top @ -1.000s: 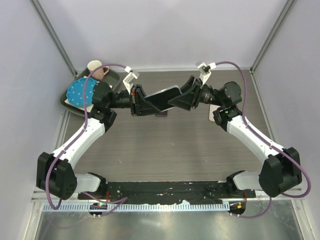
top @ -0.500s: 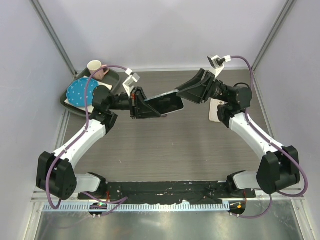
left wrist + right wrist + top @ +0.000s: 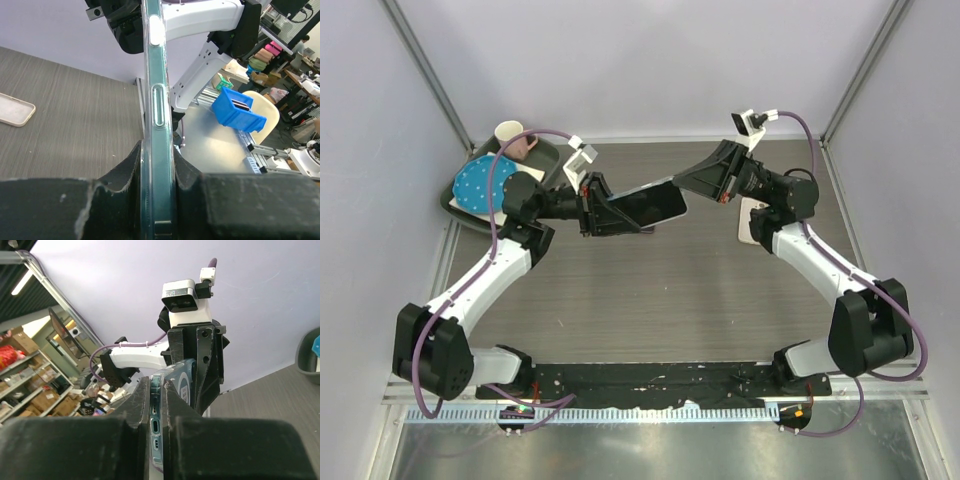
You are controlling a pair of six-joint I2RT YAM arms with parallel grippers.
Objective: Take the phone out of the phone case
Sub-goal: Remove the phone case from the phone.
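The phone point(image 3: 645, 206) is held in the air above the table point(image 3: 650, 300), stretched slantwise between the two grippers and well clear of the grey, finely striped wood-grain top. From above, its dark glossy face is seen as a slim rectangle with rounded corners.

The left gripper point(image 3: 603, 207) is clamped on the phone's left end. In the left wrist view the matte black fingers point(image 3: 122, 172), rough along their edges, are pressed against both flat faces, and the thin side of the phone runs straight up between them. Along that side a translucent greenish rim with raised oval button covers is seen. The phone therefore appears to be wrapped in a clear case point(image 3: 159, 107), though where the case ends and the phone begins cannot be made out.

The right gripper point(image 3: 685, 184) is closed on the opposite end. In the right wrist view its black fingers point(image 3: 182, 412) are pinched on the narrow end, where small port openings are visible.

A beige cover point(image 3: 15, 109) with rounded corners lies flat on the table near the right arm. At the back left corner a dark tray point(image 3: 542, 158) is seen, with a blue white-dotted disc point(image 3: 478, 185) and a pale cup point(image 3: 508, 131).
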